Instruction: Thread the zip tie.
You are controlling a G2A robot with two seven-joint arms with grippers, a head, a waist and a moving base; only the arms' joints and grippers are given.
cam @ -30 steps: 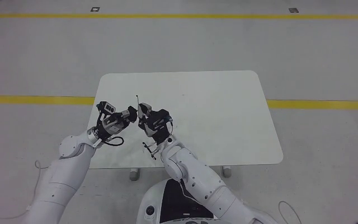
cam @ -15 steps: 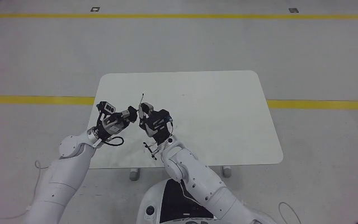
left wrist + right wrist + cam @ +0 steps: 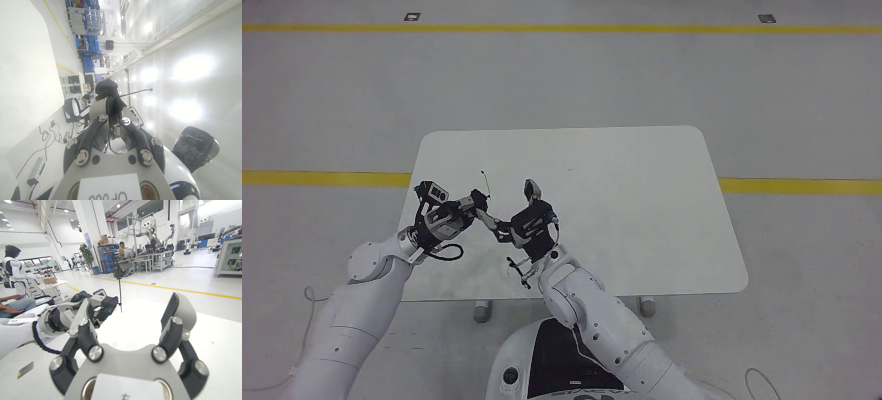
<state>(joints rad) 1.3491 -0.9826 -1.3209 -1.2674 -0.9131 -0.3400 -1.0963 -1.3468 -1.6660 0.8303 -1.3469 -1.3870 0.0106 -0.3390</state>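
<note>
The left end effector (image 3: 479,204) clenched the thin black plastic zip tie (image 3: 119,289) above the white bench (image 3: 642,200). The right end effector (image 3: 131,306) gaped, released. The tie's flexible tail could wobble and spoil the threading.

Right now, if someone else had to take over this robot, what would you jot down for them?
Left jaws: shut on the zip tie, holding it roughly upright above the table, with both ends sticking out free.
Right jaws: open and empty, close beside the tie but not touching it.
Done: the tie is picked up.
Left to do: grip the tail and pull it on through the head. There is no loop yet.
</note>
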